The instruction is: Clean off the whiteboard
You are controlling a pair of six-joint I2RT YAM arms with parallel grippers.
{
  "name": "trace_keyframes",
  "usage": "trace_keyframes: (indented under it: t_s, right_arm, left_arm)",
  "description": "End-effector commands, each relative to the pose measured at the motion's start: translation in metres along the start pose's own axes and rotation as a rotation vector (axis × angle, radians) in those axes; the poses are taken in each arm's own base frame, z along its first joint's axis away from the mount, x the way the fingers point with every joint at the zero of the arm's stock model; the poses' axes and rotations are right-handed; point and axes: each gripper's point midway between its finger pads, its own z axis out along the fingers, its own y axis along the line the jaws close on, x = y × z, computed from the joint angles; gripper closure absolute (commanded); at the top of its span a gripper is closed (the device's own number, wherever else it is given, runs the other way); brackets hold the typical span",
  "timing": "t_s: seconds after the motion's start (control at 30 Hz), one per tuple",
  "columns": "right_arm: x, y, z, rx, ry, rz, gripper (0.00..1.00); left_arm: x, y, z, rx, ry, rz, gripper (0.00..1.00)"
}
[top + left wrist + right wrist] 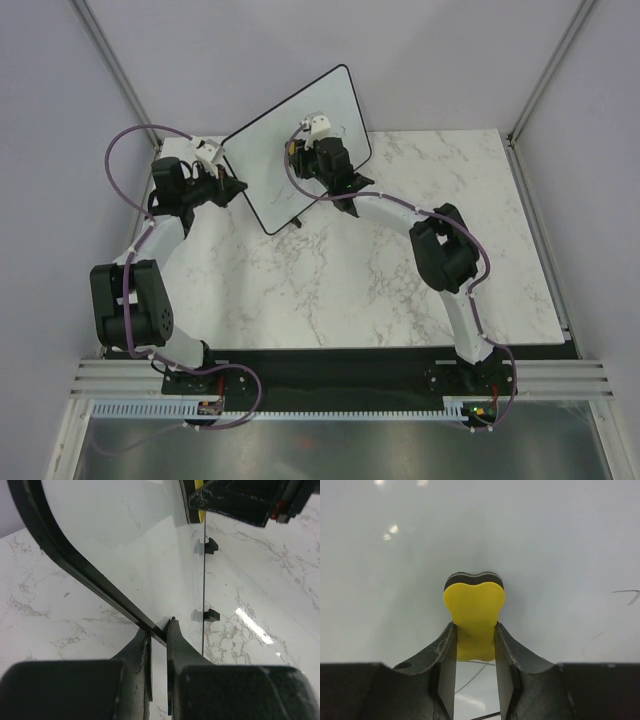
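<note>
The whiteboard (270,160) stands tilted on its black feet at the back of the marble table. My left gripper (236,186) is shut on the board's left black rim (100,587), one finger on each side. My right gripper (305,140) is shut on a yellow eraser (474,612) with a dark felt face, pressed flat against the board's white surface (545,545). Thin dark pen marks show on the board to the right (627,594) and below the eraser (470,677). The right gripper's body and the eraser also show at the top of the left wrist view (240,500).
The board's two small black feet (212,545) rest on the marble table (400,290). Grey walls enclose the table at the back and sides. A black strip and rail run along the near edge by the arm bases.
</note>
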Motion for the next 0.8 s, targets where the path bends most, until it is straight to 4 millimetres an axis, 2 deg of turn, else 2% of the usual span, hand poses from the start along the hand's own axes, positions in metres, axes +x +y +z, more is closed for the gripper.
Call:
trace_keyframes:
  t_s: [0.0, 0.07, 0.1, 0.13, 0.17, 0.2, 0.27, 0.33, 0.43, 0.5, 0.63, 0.67, 0.73, 0.77]
  right_arm:
    - [0.011, -0.098, 0.012, 0.19, -0.001, 0.158, 1.0]
    - [0.017, -0.119, 0.013, 0.227, -0.001, 0.198, 1.0]
    - [0.014, -0.136, 0.014, 0.253, -0.002, 0.212, 1.0]
    - [0.017, -0.144, 0.016, 0.262, 0.004, 0.22, 1.0]
    - [0.03, -0.151, 0.02, 0.272, 0.028, 0.228, 1.0]
    - [0.029, -0.163, 0.021, 0.292, 0.033, 0.241, 1.0]
    - [0.042, -0.171, 0.026, 0.305, 0.054, 0.256, 1.0]
    - [0.04, -0.179, 0.027, 0.315, 0.044, 0.282, 1.0]
    - [0.034, -0.177, 0.029, 0.29, 0.03, 0.311, 1.0]
    - [0.02, -0.167, 0.031, 0.245, 0.009, 0.319, 1.0]
    - [-0.029, -0.147, 0.027, 0.195, -0.089, 0.312, 1.0]
    - [-0.049, -0.139, 0.026, 0.171, -0.125, 0.315, 1.0]
    - [-0.072, -0.126, 0.025, 0.127, -0.168, 0.314, 1.0]
    - [-0.093, -0.114, 0.025, 0.096, -0.205, 0.304, 1.0]
  left_arm:
    - [0.009, 0.017, 0.004, -0.037, 0.039, 0.347, 0.98]
    - [0.008, 0.017, 0.004, -0.036, 0.037, 0.349, 0.98]
    - [0.008, 0.018, 0.005, -0.038, 0.038, 0.349, 0.98]
    - [0.008, 0.018, 0.005, -0.038, 0.038, 0.349, 0.98]
    - [0.008, 0.018, 0.005, -0.036, 0.037, 0.349, 0.98]
    - [0.008, 0.018, 0.005, -0.038, 0.038, 0.349, 0.98]
    - [0.008, 0.018, 0.005, -0.038, 0.037, 0.35, 0.98]
    - [0.008, 0.017, 0.005, -0.035, 0.038, 0.35, 0.98]
    - [0.01, 0.018, 0.005, -0.034, 0.043, 0.352, 0.98]
    - [0.01, 0.018, 0.005, -0.032, 0.043, 0.349, 0.98]
    - [0.012, 0.018, 0.006, -0.026, 0.045, 0.341, 0.98]
    - [0.012, 0.017, 0.006, -0.025, 0.045, 0.337, 0.98]
    - [0.012, 0.017, 0.006, -0.025, 0.045, 0.34, 0.98]
    - [0.012, 0.018, 0.006, -0.025, 0.044, 0.339, 0.98]
